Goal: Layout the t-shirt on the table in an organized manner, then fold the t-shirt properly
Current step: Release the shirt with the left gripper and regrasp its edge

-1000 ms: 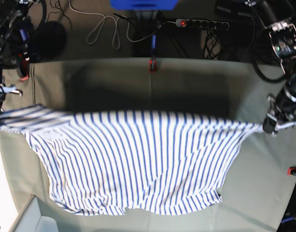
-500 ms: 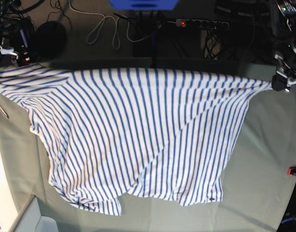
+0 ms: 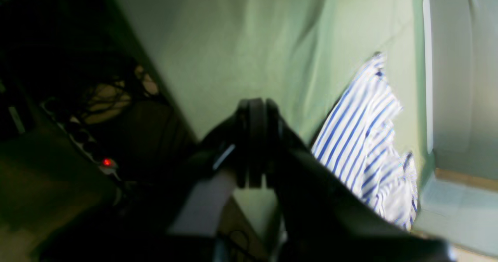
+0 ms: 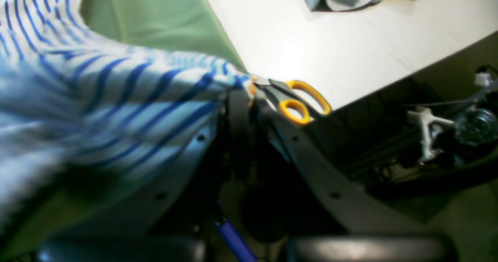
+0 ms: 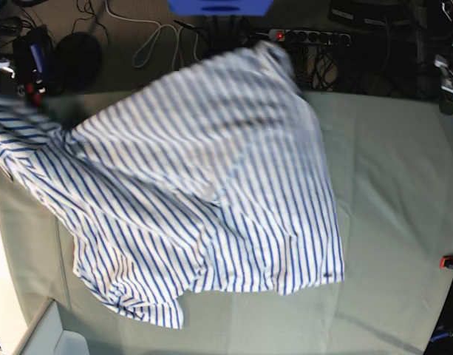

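Scissors (image 4: 297, 100) show only in your right wrist view, beside the right gripper (image 4: 243, 87) pinching the t-shirt (image 5: 204, 192); the left gripper (image 3: 256, 110) is pressed together, the shirt apart from it.

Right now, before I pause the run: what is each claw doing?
Left claw: looks shut and empty, the t-shirt lies apart from it.
Right claw: shut on the t-shirt's edge.

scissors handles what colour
Orange-yellow loops on the scissors, clearest in the right wrist view.
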Robot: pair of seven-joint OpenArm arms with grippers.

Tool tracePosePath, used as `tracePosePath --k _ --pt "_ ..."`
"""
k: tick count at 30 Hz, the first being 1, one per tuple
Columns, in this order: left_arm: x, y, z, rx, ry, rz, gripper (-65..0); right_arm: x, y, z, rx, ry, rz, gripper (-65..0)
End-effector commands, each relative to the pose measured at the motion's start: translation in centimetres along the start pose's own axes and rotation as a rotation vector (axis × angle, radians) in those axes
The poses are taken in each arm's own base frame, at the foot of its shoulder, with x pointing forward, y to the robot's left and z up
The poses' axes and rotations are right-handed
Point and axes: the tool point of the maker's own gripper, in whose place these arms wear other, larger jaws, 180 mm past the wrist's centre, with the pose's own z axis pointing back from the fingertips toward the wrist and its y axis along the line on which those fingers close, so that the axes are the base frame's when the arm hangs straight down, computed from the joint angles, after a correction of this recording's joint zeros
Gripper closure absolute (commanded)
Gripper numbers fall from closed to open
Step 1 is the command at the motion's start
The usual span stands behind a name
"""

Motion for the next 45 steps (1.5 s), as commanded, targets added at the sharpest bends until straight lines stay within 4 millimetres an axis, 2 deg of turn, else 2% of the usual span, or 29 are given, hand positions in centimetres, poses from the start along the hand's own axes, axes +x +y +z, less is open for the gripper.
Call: tracePosePath --k 1,7,8,11,13,16,19,24,30,36,40,45 --pt "0.9 -0.7 0.3 -0.023 -0.023 0.019 -0.1 1.5 -0.4 0.1 -0.008 -0.055 0.012 0.0" --pt "1.2 -1.8 -0.3 -0.054 -0.034 0.032 -0.1 1.4 1.3 -0.5 0.037 -0.055 0.004 0.0" --pt "0.6 -1.6 -0.5 -0.051 -0.023 0.047 -0.1 1.4 1.4 -0.5 0.042 -0.055 0.004 0.0" --pt "-1.4 -1.5 -1.3 -0.051 0.029 0.066 -0.1 1.4 1.7 -0.7 0.051 -0.056 0.001 0.0" --pt "-3.5 -2.0 -2.1 -0.060 0.083 0.071 -0.1 1.4 2.4 -0.9 0.071 -0.056 -0.001 0.0" --pt "-6.3 -3.7 -3.6 -0.099 0.163 0.074 -0.4 1.6 3.3 -1.3 0.095 -0.063 -0.003 0.0" --pt "-9.6 -4.4 -4.9 -0.111 0.258 0.077 -0.5 1.7 4.4 -1.7 0.125 -0.066 -0.005 0.0" --pt "-13.9 -6.0 -6.8 -0.131 0.377 0.074 -0.5 2.4 6.3 -2.5 0.171 -0.088 -0.016 0.0" --pt "-18.4 -7.7 -8.8 -0.143 0.488 0.115 -0.5 2.9 6.3 -3.5 0.173 -0.106 -0.027 0.0" --pt "-22.1 -9.7 -9.9 -0.159 0.578 0.158 -0.5 2.1 5.7 -3.9 0.173 -0.084 -0.028 0.0" --pt "-23.5 -10.5 -10.4 -0.163 0.615 0.146 -0.6 1.8 5.4 -4.0 0.173 -0.075 -0.020 0.0" --pt "-23.5 -10.7 -10.5 -0.165 0.615 0.145 -0.7 1.8 5.2 -4.0 0.170 -0.075 -0.020 0.0"
